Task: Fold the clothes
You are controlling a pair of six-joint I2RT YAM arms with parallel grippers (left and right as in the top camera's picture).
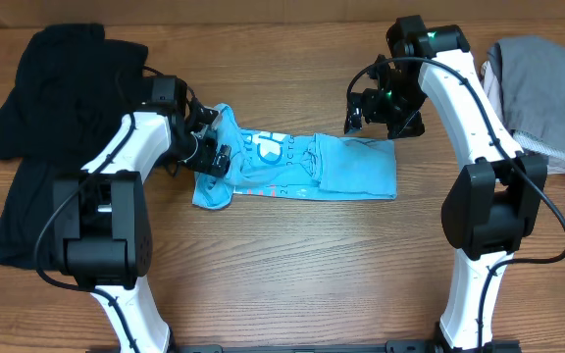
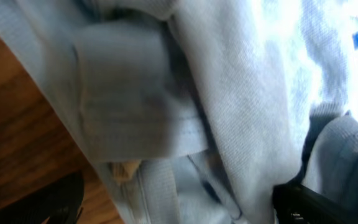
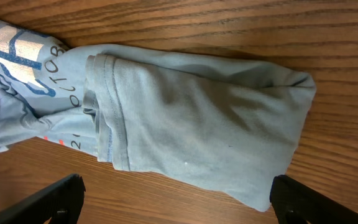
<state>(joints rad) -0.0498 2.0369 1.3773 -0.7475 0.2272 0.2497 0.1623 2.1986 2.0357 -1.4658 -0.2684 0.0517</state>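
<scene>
left gripper buried in light blue t-shirt, grip unclear (fabric fills its view) | right gripper spread wide above shirt's right end | wooden table

even bright overhead light, soft shadows, left wrist view blurred

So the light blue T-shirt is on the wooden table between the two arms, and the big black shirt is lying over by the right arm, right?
Not quite. The black shirt lies by the left arm, not the right; the overhead view shows it. By the right arm are folded grey clothes. The light blue T-shirt does lie on the wooden table between the arms.
</scene>
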